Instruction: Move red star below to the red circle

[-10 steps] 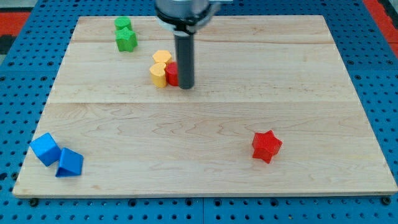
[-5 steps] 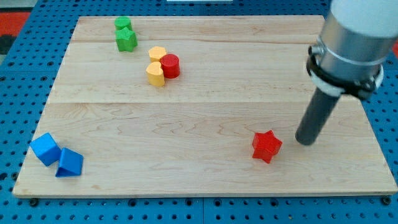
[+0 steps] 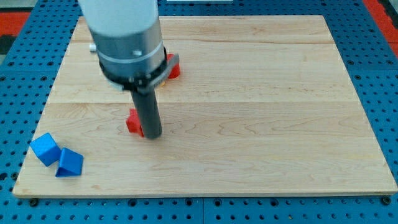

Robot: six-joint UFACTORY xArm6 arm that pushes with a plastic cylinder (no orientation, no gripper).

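blue cube (image 3: pixel 45 148), blue block (image 3: pixel 69 163), wooden board (image 3: pixel 261 112)

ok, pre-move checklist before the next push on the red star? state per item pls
1. Tip location: ok. My tip is down on the board, against the view's right side of the red star.
2. Red star visible: partly. The rod covers its right side.
3. Red circle located: ok. A good part of the red circle shows past the arm, toward the view's top right of the star.
4. Star below circle: not ok. It sits lower, but left of the circle.
5. Yellow and green blocks: cannot tell, hidden behind the arm.
6. Blue blocks out of the way: ok. The blue cube and the other blue block sit at the view's bottom left.
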